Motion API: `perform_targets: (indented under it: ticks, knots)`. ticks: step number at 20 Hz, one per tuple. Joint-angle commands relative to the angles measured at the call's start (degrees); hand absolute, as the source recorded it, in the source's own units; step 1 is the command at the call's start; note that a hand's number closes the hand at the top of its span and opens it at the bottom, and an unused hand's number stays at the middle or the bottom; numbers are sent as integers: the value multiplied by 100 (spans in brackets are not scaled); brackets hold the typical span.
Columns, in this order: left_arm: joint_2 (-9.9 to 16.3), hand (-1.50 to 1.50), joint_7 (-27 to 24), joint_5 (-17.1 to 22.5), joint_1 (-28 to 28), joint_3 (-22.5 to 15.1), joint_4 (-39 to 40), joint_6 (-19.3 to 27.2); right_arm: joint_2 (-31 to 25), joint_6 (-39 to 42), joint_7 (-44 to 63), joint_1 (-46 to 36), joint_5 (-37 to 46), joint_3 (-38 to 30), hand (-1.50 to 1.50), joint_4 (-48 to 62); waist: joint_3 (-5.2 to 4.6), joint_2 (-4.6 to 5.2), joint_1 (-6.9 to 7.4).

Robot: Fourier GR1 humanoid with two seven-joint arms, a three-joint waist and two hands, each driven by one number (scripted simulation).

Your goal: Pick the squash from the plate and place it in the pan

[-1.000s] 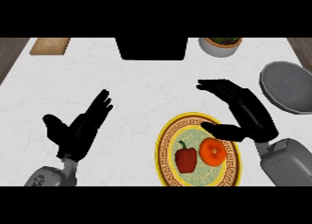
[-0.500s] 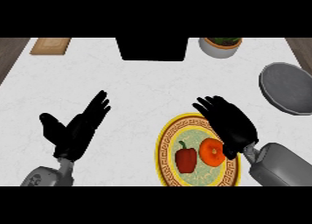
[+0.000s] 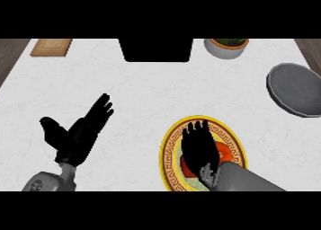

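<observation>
A yellow-rimmed plate [image 3: 171, 148] lies at the lower middle of the counter. My right hand [image 3: 199, 143] is spread over it with straight fingers pointing away from me, open. It hides most of what is on the plate. A strip of the orange squash [image 3: 225, 151] shows at the hand's right side, and a sliver of a red pepper [image 3: 188, 167] shows at its left. The grey pan [image 3: 299, 90] sits at the right edge, apart from the plate. My left hand [image 3: 80, 132] rests open at the lower left, fingers up.
A white pot with a plant [image 3: 227, 46] stands at the back right. A black box [image 3: 156, 49] is at the back middle and a wooden board [image 3: 51, 46] at the back left. Bare white counter lies between the plate and the pan.
My right hand has swung left and toward me, from the plate's far right side to directly over the food, covering it. The left hand has stayed put.
</observation>
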Motion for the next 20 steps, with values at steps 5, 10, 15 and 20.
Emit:
perform_targets:
  ticks: [5,10,15,20]
  knots:
    - [-192,0,-311,-114,257,-34,202,-51,1584,1340,1820,253,69,-162,-150,536,18,22,-78]
    - [-33,0,-55,-11,142,205,-31,-133,1753,1113,1932,687,662,-13,-150,595,24,22,-84]
    - [-29,0,178,-152,28,179,-233,-19,1514,1014,1447,441,1276,-36,-150,1133,28,32,-32]
    - [-140,0,9,-89,303,218,-236,-210,956,1334,1188,699,1652,-241,-150,417,27,24,-68]
